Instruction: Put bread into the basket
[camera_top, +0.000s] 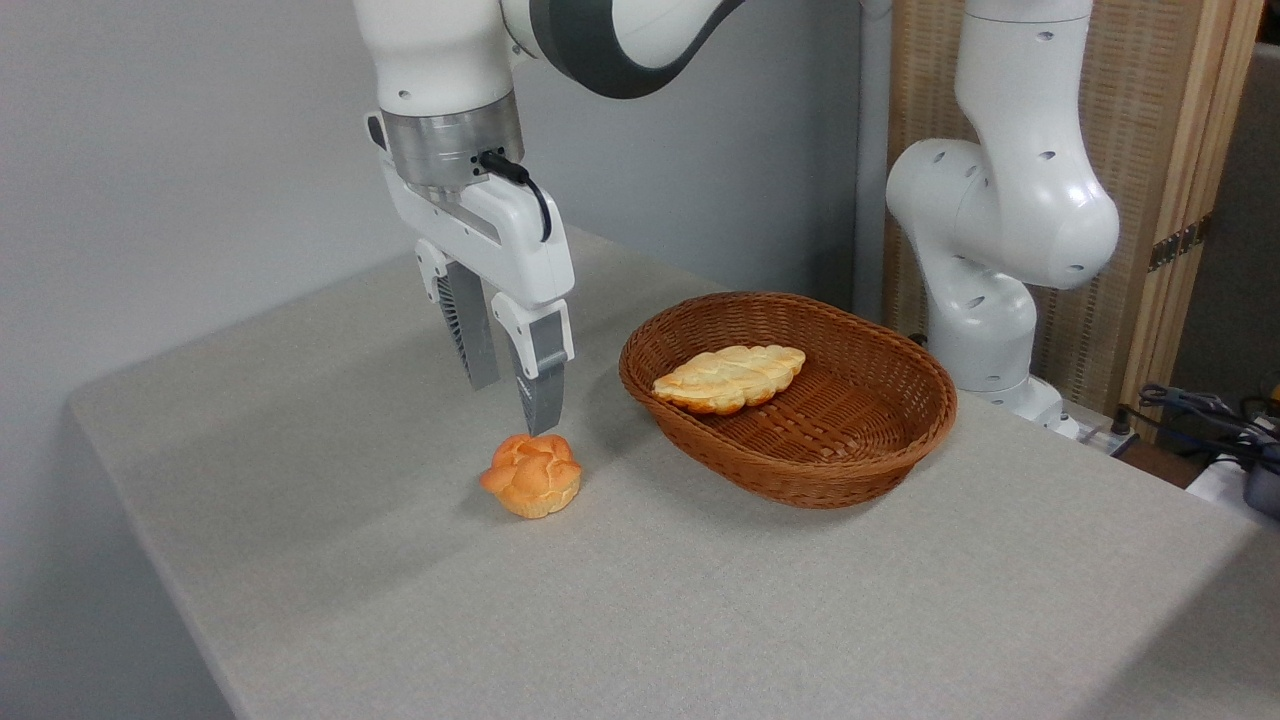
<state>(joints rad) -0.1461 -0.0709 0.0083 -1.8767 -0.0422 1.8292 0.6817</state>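
The knotted bun (531, 474) sits on the worktop (700, 600) directly beneath the gripper (512, 405), whose parted, empty fingers hover just above it, left of the wicker basket (880, 440).

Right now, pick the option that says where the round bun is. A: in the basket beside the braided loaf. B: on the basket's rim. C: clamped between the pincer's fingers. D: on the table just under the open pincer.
D: the bun sits on the table left of the basket, with the pincer open just above it and only the loaf in the basket.
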